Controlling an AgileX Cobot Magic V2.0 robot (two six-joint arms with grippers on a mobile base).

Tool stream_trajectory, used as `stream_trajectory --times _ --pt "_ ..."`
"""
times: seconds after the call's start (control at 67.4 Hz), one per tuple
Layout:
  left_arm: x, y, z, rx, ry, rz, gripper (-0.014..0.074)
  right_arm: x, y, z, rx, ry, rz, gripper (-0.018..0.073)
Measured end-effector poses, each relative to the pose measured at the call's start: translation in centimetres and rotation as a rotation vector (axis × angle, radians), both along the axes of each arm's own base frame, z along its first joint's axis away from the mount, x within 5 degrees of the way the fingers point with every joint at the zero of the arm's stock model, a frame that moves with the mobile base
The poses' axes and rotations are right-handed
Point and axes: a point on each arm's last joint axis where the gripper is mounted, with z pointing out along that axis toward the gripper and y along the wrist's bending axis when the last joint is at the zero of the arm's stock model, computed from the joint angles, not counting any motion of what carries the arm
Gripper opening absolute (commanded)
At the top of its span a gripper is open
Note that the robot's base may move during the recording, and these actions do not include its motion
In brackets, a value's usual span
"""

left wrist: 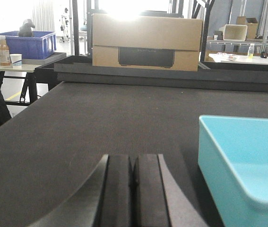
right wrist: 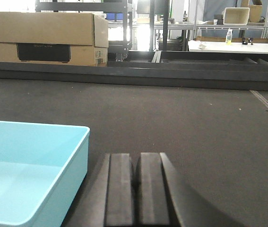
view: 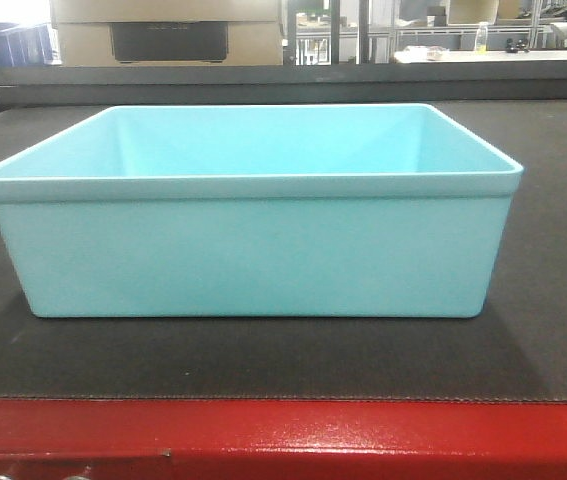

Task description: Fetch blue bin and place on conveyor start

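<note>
the blue bin (view: pixel 248 215) sits upright and empty on the conveyor start (view: pixel 553 300), just behind its red frame edge (view: pixel 283 440). the left gripper (left wrist: pixel 133 189) rests clenched on nothing, with the bin at its 3 o'clock; the right gripper (right wrist: pixel 136 189) is likewise clenched and empty, the bin at its 9 o'clock. a cardboard box (left wrist: pixel 147 41) stands at 12 o'clock beyond the belt.

Left gripper (left wrist: pixel 133 172): jaws pressed together, pads meeting, nothing between them; held low and level over the belt.
Right gripper (right wrist: pixel 137 172): jaws closed pad to pad, empty; low and level over the belt.
</note>
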Motion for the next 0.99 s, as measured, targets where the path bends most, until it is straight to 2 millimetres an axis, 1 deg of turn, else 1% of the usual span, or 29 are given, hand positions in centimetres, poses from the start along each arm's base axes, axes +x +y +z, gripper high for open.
stream_trajectory --times 0.059,0.148,0.993 --pt "0.2 0.0 -1.5 0.001 0.002 -0.004 -0.0111 0.0 0.0 0.0 0.0 0.0 0.0 -0.0162" --pt "0.4 0.0 -2.2 0.001 0.008 -0.006 -0.0111 0.0 0.0 0.0 0.0 0.0 0.0 -0.0162" --pt "0.4 -0.1 -2.2 0.001 -0.01 -0.008 -0.0111 0.0 0.0 0.0 0.0 0.0 0.0 -0.0162"
